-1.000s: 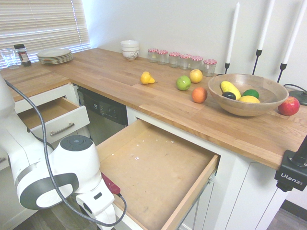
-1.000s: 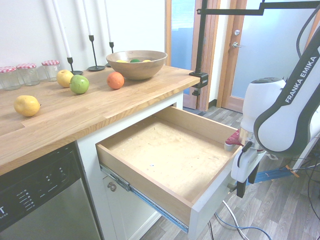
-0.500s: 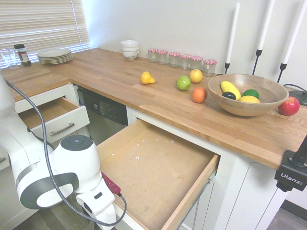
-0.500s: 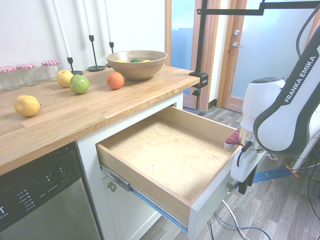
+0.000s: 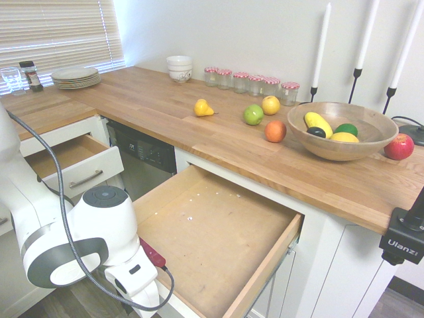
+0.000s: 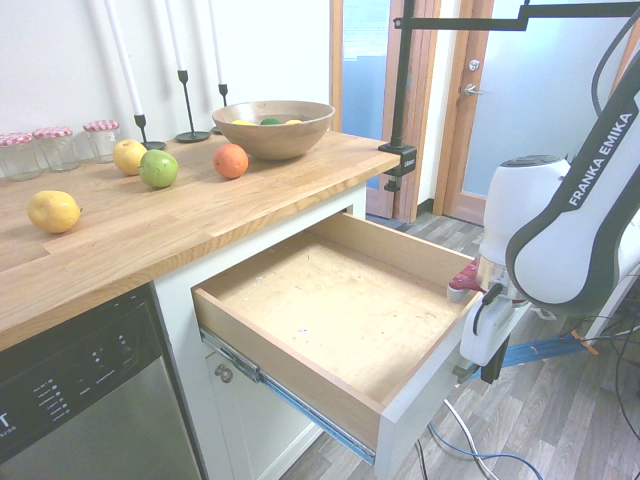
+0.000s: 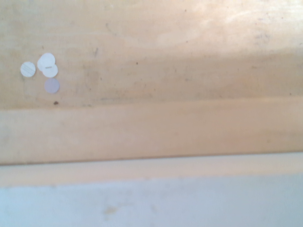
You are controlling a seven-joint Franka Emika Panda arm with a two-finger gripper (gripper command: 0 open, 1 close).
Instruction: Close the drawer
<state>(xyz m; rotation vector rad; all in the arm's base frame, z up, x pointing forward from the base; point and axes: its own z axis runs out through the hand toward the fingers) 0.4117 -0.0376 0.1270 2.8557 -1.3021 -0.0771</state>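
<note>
Wrist view only: paper dots (image 7: 45, 68) on drawer (image 7: 156, 42) floor.

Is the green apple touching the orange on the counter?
Apart. The first exterior view shows bare wood between the green apple and the orange; the second exterior view shows the same gap.

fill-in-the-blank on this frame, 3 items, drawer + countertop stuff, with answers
1. The drawer stands pulled ____ from the cabinet.
2. The green apple lies on the countertop, outside the wooden ____.
3. The smaller drawer near the stack of plates is also ____.

Answers: out; bowl; open
</note>
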